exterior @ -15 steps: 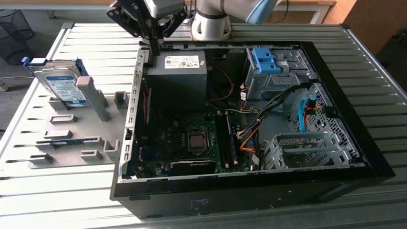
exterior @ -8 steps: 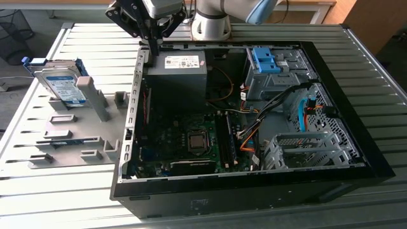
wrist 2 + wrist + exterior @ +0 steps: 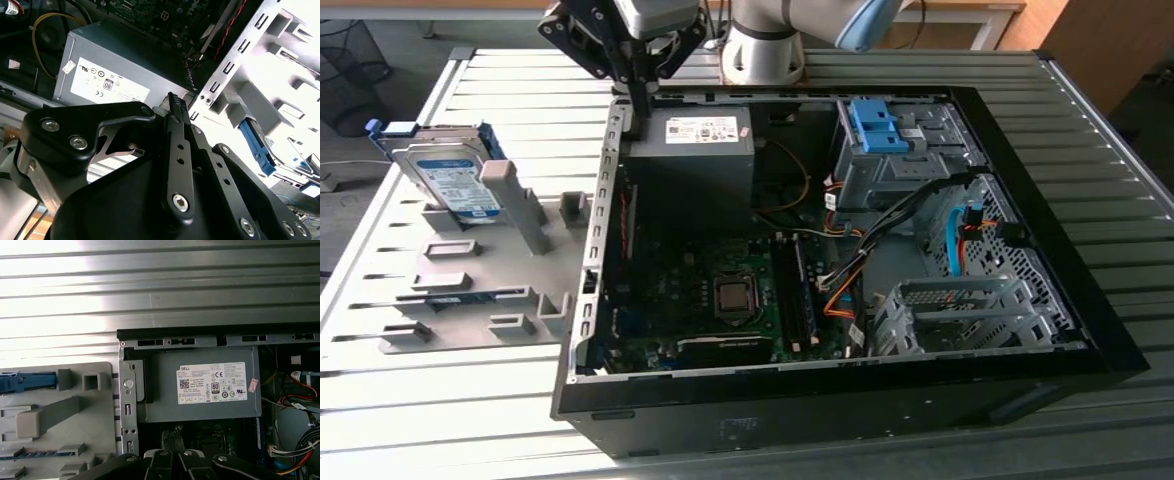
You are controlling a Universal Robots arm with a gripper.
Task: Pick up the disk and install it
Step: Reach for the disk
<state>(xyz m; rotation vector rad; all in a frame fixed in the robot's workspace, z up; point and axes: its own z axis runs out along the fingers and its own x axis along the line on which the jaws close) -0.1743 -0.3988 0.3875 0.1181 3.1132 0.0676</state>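
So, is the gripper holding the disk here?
No, the disk stands in the grey fixture at the exterior view's left, apart from the gripper over the edge of the case.

Arm [image 3: 763, 45] stood upright at the top of the exterior view, a pale column w/ a blue-capped joint [image 3: 870, 20] toward the exterior view's right. The wrist [image 3: 654, 15] sat off to the exterior view's left, and I had the black pincer [image 3: 638, 98] hanging from it, pointed approx. straight down. Linkage bars [image 3: 580, 40] splayed wide up top and narrowed to one tip. In the second wrist view the fingers [image 3: 176, 150] lay pressed together, pads mated, so I logged it as closed.
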